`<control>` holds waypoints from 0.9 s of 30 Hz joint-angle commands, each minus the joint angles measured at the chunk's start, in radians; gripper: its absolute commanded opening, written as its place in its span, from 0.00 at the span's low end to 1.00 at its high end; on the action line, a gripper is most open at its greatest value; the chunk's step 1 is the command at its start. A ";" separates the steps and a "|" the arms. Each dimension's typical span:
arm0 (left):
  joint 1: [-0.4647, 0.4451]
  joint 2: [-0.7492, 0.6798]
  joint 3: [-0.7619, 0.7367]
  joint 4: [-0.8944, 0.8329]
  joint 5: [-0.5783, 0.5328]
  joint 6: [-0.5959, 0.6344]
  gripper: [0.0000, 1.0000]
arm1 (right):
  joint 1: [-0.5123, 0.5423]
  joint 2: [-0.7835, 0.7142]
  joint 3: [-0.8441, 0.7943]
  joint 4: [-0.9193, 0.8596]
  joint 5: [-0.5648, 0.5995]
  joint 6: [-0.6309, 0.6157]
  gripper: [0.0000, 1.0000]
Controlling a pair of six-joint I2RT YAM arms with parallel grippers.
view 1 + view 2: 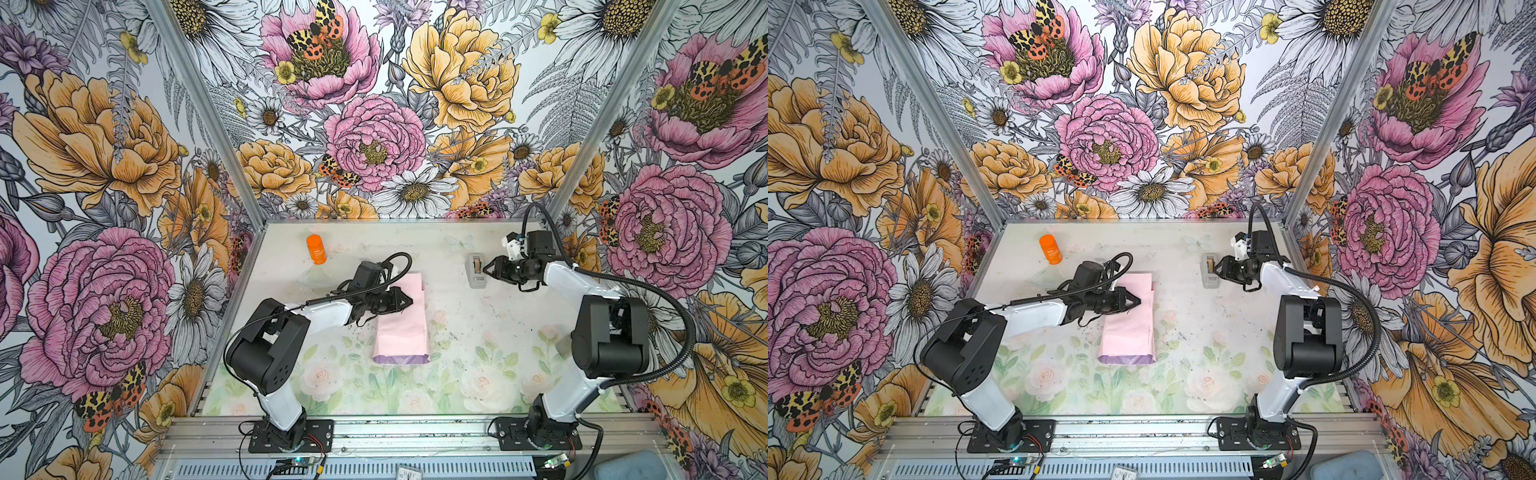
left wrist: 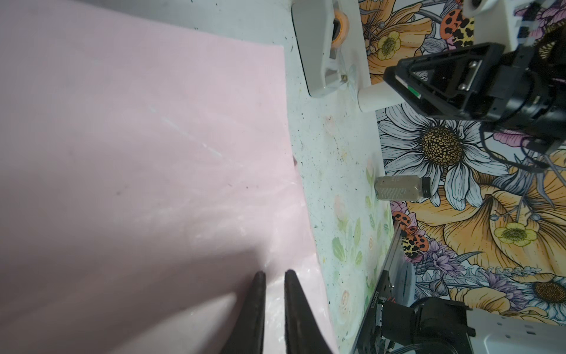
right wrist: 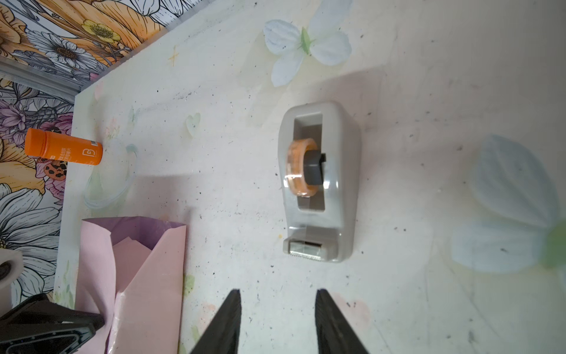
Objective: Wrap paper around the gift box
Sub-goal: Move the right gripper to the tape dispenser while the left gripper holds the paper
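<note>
The paper lies mid-table, folded into a long pale pink tube. Lilac shows at its near end and inside its open far end. The gift box is hidden. My left gripper rests its tips on top of the paper. Its fingers are all but shut, with a thin slit between them, and grip nothing. My right gripper hovers open over bare table. It is just short of the cutter end of the grey tape dispenser and holds nothing.
The tape dispenser stands at the back right of the floral table. An orange tube lies at the back left. A small clear bottle lies by the right wall.
</note>
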 commanded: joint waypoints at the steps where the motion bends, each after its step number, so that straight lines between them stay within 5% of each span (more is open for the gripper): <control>1: -0.010 0.026 -0.025 -0.094 -0.052 0.011 0.16 | -0.017 0.073 0.069 -0.004 -0.101 -0.092 0.41; 8: -0.009 0.034 -0.021 -0.094 -0.058 0.005 0.16 | -0.023 0.225 0.180 -0.033 -0.204 -0.140 0.36; 17: -0.007 0.039 -0.021 -0.092 -0.067 0.000 0.16 | -0.024 0.316 0.253 -0.110 -0.165 -0.189 0.35; 27: -0.003 0.043 -0.021 -0.092 -0.065 0.002 0.16 | -0.024 0.388 0.319 -0.248 -0.252 -0.291 0.33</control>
